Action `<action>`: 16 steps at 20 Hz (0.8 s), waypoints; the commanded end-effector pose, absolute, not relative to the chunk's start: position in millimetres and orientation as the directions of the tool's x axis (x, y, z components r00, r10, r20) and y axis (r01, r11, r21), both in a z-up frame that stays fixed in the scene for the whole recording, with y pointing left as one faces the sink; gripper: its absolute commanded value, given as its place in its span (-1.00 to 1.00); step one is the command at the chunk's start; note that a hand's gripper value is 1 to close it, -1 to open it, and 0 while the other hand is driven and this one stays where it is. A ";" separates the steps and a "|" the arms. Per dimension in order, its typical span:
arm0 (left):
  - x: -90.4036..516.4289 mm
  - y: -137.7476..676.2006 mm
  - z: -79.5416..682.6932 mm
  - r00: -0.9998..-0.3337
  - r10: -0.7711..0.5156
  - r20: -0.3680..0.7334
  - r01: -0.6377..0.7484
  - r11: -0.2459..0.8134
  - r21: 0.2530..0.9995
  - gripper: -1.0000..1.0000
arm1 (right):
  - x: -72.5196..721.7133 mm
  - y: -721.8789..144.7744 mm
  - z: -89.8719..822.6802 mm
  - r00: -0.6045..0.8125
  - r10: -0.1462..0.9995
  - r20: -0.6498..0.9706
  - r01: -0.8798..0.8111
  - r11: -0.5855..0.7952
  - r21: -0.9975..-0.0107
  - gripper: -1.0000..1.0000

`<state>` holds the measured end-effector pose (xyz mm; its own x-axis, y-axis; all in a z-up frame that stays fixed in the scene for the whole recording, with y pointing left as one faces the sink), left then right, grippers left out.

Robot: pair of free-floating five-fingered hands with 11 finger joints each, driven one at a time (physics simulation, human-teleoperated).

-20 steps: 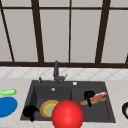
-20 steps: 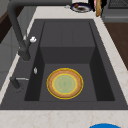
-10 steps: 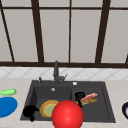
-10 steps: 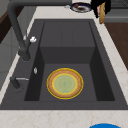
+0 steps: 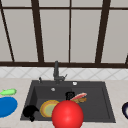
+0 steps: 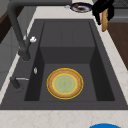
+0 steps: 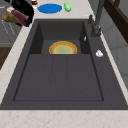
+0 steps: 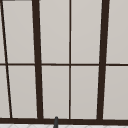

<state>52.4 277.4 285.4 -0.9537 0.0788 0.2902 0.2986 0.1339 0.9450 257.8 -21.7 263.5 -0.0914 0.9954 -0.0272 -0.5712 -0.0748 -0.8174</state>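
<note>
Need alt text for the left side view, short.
A black hand at the top right grips a hot dog hanging above the counter beside a dark sink. A yellow-rimmed plate lies in the basin; the faucet stands at left.

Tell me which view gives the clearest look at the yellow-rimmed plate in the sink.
The left side view: the plate lies flat on the sink floor, its whole round rim and green centre unobstructed. In the right side view the plate is half hidden behind the basin's step. In the front view the red ball covers part of it.
</note>
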 end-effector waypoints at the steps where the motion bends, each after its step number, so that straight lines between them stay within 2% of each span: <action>1: 52.4 277.4 285.4 -0.954 0.079 0.290 0.299 0.134 0.945 0.00 | 261.0 9.2 262.0 -0.084 0.996 -0.031 -0.572 -0.073 -0.817 1.00; 9: 52.4 277.4 285.4 -0.954 0.079 0.290 0.299 0.134 0.945 0.00 | 268.6 74.5 243.9 -0.091 0.995 -0.028 -0.571 -0.075 -0.817 1.00; 16: 52.4 277.4 285.4 -0.954 0.079 0.290 0.299 0.134 0.945 0.00 | 291.1 113.9 192.2 -0.107 0.991 0.084 -0.598 0.003 -0.802 1.00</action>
